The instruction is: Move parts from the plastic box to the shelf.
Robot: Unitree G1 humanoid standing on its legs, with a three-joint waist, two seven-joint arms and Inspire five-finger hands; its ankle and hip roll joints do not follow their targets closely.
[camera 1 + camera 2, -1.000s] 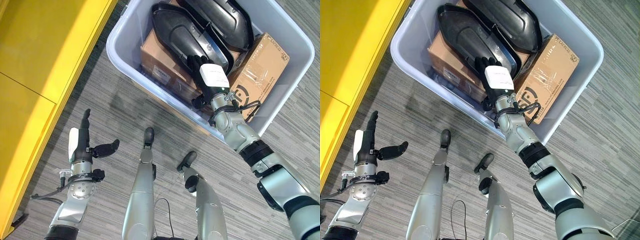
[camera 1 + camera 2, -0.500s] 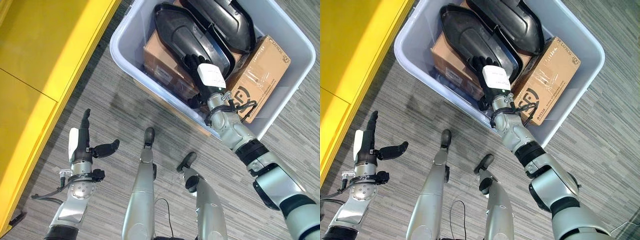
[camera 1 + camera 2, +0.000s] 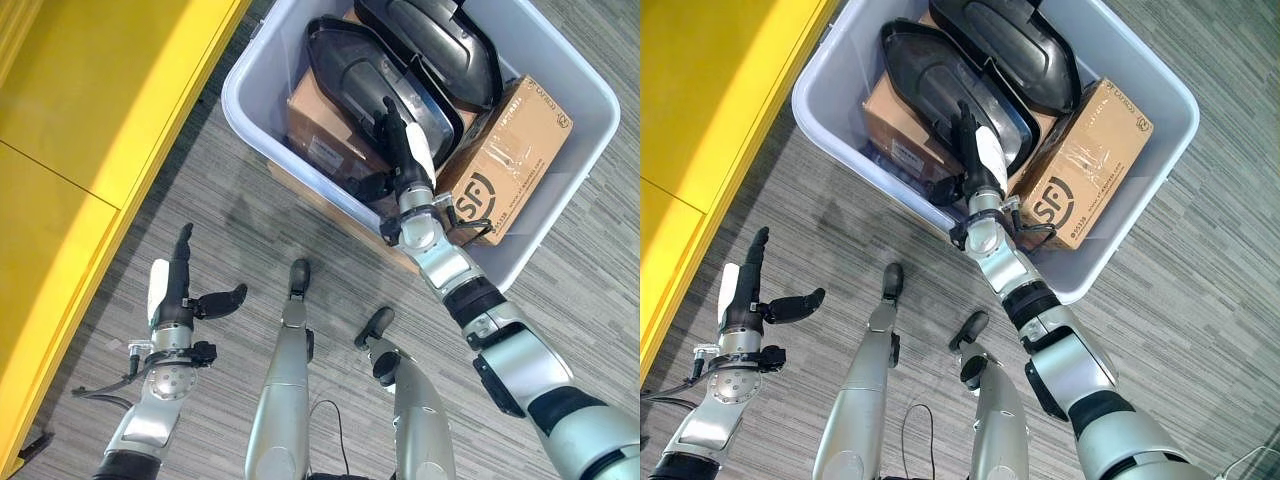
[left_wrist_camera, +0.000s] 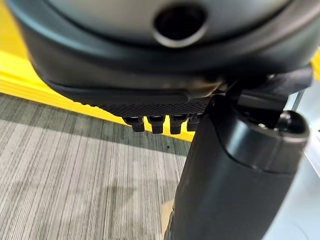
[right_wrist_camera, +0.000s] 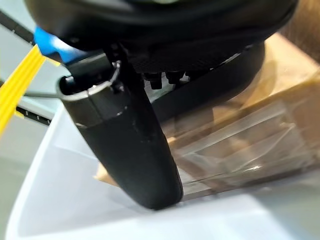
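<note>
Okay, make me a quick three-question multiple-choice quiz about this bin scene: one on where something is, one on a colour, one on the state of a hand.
1. Where is the right hand?
A. inside the plastic box, over the nearer black part
B. on the floor beside the box
C. on the yellow shelf

2. What colour is the shelf to the robot's left?
A. grey
B. yellow
C. brown

3. How are the left hand's fingers?
A. curled round a black part
B. pinching a cardboard box
C. straight, holding nothing

Answers:
1 A, the right arm reaches over the box's near wall and the hand lies against the black part.
2 B, the big surface beside the floor is bright yellow.
3 C, the fingers point straight and the thumb stands out, above bare floor.
</note>
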